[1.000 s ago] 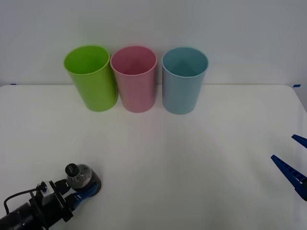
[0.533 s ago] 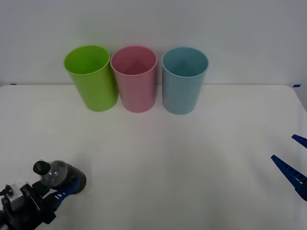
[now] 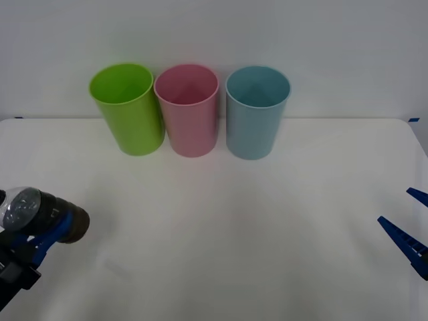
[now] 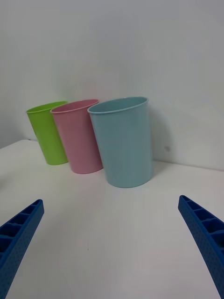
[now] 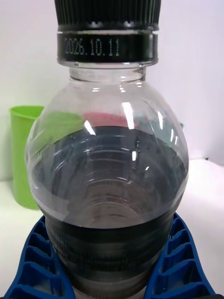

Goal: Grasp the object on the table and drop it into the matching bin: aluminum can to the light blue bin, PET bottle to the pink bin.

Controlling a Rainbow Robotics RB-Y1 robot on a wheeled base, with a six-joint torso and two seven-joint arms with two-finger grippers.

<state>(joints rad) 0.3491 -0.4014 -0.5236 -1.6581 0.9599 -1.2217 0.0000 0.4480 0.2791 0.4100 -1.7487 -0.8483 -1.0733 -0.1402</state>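
White table [image 3: 234,221] is seen from the front, with the bottle [image 3: 37,210] clamped in the left gripper [image 3: 40,234] at its left edge, well apart from the pink bin [image 3: 187,110]. From the left wrist, the bottle [image 5: 109,163] is wedged between blue fingers [image 5: 37,261]. From the right wrist, the right gripper [image 4: 112,243] is spread wide before the light blue bin [image 4: 122,140].

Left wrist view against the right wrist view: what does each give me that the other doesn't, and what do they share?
Left wrist alone: the PET bottle up close, black cap on, clamped between the left gripper fingers, dark label band down at the fingers. Right wrist alone: the light blue bin in full, the pink bin's whole outside, and the right gripper open with nothing between its fingers. Shared: the lime green bin, the white table and the wall behind.
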